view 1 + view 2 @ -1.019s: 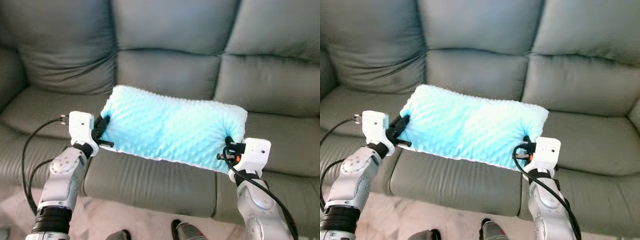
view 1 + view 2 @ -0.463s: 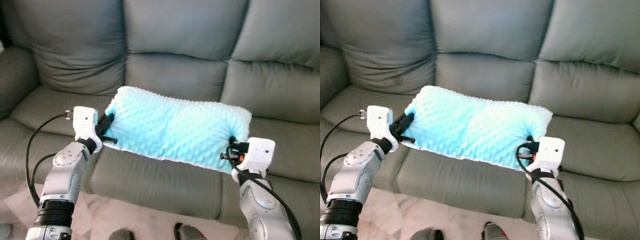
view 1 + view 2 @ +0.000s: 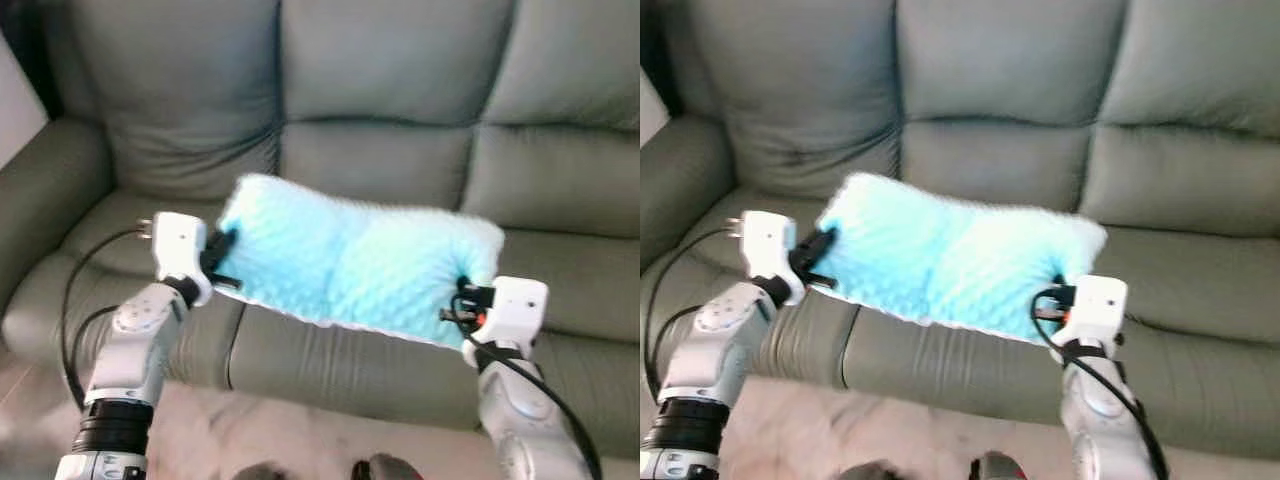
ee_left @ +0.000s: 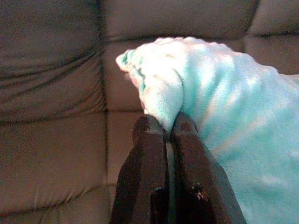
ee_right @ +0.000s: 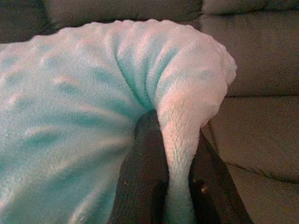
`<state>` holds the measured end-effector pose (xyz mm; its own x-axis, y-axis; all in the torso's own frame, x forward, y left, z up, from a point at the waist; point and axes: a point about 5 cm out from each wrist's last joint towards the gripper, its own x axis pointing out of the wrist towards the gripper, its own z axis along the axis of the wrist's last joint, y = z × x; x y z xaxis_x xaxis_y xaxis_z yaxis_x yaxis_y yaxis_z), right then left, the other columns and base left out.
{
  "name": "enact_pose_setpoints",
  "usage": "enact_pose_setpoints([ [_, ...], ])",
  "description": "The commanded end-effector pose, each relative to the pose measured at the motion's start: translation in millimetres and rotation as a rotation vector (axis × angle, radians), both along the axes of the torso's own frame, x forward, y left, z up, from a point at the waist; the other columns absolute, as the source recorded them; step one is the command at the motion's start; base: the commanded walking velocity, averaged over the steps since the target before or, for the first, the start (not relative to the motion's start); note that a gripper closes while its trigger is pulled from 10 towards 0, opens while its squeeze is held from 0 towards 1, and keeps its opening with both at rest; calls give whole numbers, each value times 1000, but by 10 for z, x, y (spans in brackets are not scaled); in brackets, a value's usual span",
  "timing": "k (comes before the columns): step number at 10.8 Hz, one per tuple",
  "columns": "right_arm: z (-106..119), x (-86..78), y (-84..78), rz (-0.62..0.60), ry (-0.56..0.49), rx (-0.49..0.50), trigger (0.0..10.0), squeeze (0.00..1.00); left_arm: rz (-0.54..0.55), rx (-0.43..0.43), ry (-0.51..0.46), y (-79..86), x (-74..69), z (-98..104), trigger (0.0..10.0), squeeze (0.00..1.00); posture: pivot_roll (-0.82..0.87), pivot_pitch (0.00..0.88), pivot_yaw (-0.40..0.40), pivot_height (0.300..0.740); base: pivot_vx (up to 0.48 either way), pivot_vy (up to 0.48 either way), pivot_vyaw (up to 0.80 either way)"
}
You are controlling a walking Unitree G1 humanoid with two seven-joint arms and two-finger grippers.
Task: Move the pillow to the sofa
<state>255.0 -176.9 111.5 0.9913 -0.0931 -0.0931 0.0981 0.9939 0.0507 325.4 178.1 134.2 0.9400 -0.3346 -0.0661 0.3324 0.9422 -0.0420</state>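
Pictured above the sofa (image 3: 380, 150): soft, seemingly light pillow (image 3: 350, 260), pinched at either end by left gripper (image 4: 166, 128) and right gripper (image 5: 175, 126).

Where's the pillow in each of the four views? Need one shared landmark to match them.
Left eye: pillow mid-frame, between left claw and right claw.
Right eye: pillow centre, slightly left.
Left wrist: pillow upper right, corner pinched.
Right wrist: pillow across the left and centre.
Shared landmark: grey sofa behind it.
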Motion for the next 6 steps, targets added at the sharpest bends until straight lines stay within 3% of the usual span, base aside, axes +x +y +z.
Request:
enact_pose_setpoints([
  [1,31,-10,20,-5,-12,-3,10000,0,-5,0,-28,23,-7,57,10000,0,-175,131,43,740,0,0,0],
  [2,25,-9,10,-13,-6,-2,10000,0,-11,-2,-27,-5,-11,57,10000,0,-177,131,44,740,0,0,0],
  [5,24,-3,9,-9,-2,-3,10000,0,-12,-15,-16,-22,-13,41,10000,0,-177,133,43,740,0,0,-800],
  [6,33,11,25,-4,-8,-8,10000,0,-20,-10,-19,-60,-28,31,10000,0,-178,134,42,740,0,0,0],
])
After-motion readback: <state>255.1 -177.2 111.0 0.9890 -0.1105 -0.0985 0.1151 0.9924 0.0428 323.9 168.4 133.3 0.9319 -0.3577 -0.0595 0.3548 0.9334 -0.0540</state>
